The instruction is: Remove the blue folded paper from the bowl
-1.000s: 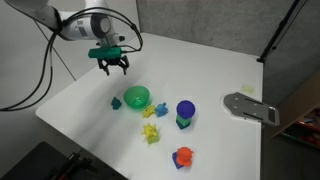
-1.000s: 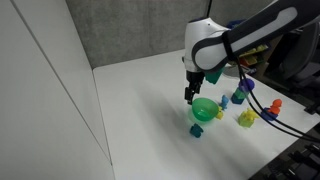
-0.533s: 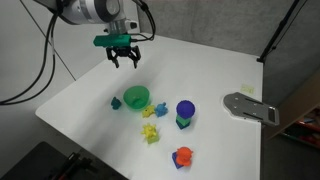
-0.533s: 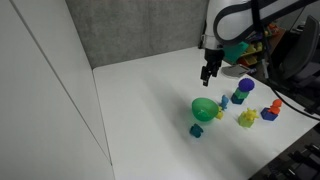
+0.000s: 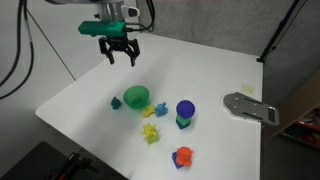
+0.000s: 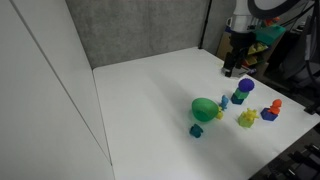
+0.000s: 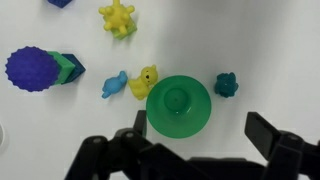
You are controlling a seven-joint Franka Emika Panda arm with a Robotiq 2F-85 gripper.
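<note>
Gripper (image 5: 118,57) on your arm hangs well above the white table (image 5: 80,100), its fingers spread wide apart. The blue folded paper (image 5: 115,102) lies on the tabletop just beside the green bowl (image 5: 137,102), outside its rim. In the wrist view, a yellow toy figure (image 7: 146,80) and a light-blue figure (image 7: 114,85) sit side by side near the bowl's opposite edge, with a dark-blue round-topped object (image 7: 28,68) farther out.
</note>
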